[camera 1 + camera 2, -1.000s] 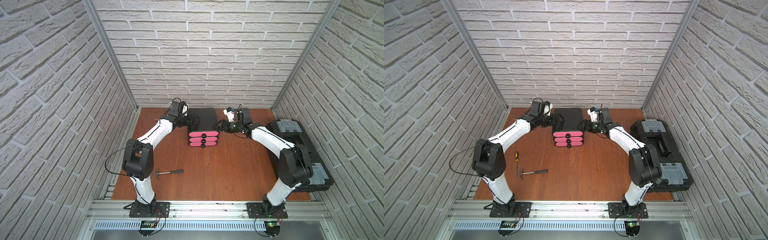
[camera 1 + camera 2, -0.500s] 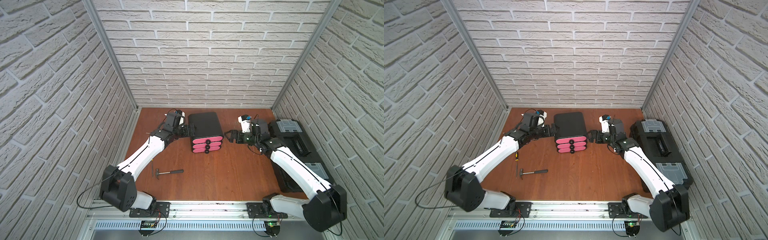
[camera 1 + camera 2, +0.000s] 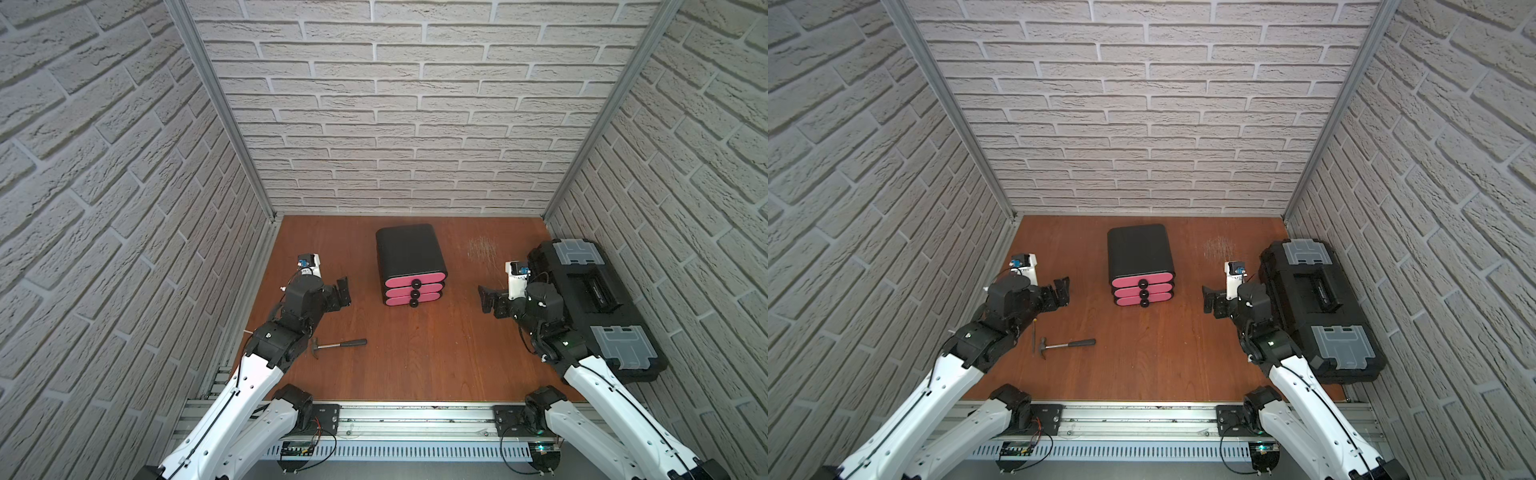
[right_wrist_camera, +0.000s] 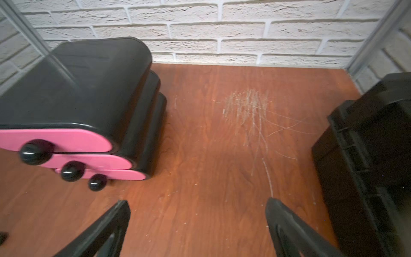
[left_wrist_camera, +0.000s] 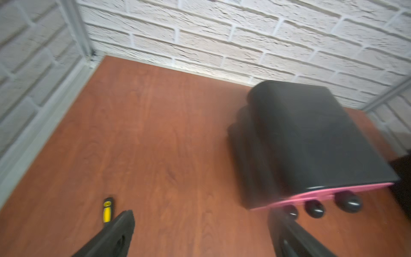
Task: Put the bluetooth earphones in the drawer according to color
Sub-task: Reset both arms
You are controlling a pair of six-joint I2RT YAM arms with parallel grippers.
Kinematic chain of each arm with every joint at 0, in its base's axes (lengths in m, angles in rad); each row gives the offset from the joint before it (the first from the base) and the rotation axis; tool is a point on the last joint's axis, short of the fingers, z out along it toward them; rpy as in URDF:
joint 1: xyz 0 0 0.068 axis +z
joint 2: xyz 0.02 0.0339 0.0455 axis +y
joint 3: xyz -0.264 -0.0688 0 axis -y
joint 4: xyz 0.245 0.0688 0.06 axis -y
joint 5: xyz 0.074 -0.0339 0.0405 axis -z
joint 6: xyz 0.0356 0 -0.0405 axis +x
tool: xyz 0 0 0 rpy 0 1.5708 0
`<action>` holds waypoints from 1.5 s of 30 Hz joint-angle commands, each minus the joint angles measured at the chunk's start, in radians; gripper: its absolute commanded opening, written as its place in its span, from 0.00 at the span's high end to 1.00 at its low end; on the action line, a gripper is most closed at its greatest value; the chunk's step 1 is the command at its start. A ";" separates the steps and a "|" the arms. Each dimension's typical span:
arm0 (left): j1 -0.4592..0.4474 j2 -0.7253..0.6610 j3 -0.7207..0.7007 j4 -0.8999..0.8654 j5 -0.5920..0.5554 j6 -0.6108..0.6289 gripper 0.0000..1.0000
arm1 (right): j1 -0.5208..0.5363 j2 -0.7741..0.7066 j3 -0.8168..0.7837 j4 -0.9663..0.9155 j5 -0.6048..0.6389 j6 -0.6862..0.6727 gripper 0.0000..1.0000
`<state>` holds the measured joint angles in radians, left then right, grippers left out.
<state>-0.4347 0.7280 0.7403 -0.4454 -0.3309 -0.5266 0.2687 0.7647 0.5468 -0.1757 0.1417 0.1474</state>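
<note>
1. The left fingers (image 3: 343,290) hover over the left part of the wooden surface (image 3: 415,365), pointing toward the drawer. They are spread wide with nothing between them. The left wrist view shows only bare wood in the gap beside one finger (image 5: 120,231).
2. A screwdriver (image 5: 107,211) with a yellow-and-black handle lies flat on the wood just beside that finger. In a top view it shows as a thin line (image 3: 1034,336) next to the left arm.
3. A hammer (image 3: 338,345) lies flat nearer the robot than the left fingers. Its grey head is to the left and its dark handle points right. It is well apart from the drawer.
4. The drawer (image 3: 409,253) stands in the middle of the surface, toward the back wall and between the two arms. It touches neither set of fingers. Its three pink fronts face the robot, each with a round black knob, and all three look pushed in.
5. A patch of pale scratches (image 3: 482,249) marks the wood to the right of the drawer.
6. The right fingers (image 3: 486,299) hang above the surface between the drawer and the toolbox, pointing toward the drawer. They are parted wide and hold nothing, as the right wrist view confirms beside one finger (image 4: 287,224).
7. A large black toolbox (image 3: 590,299) with grey latches lies along the right wall, close behind the right arm.
</note>
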 commanded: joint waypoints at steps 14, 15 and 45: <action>0.324 0.030 -0.387 0.511 -0.041 0.263 0.01 | -0.113 0.144 -0.244 0.576 0.194 -0.061 0.01; 0.347 0.049 -0.388 0.537 -0.008 0.268 0.01 | -0.119 0.159 -0.255 0.615 0.192 -0.064 0.01; 0.456 0.802 -0.407 1.410 0.201 0.543 0.02 | -0.219 0.739 -0.190 1.064 -0.023 -0.215 0.01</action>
<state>0.0074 1.4933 0.3405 0.8165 -0.1913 -0.0063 0.0460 1.5127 0.3225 0.8780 0.1448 -0.0441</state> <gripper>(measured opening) 0.985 0.988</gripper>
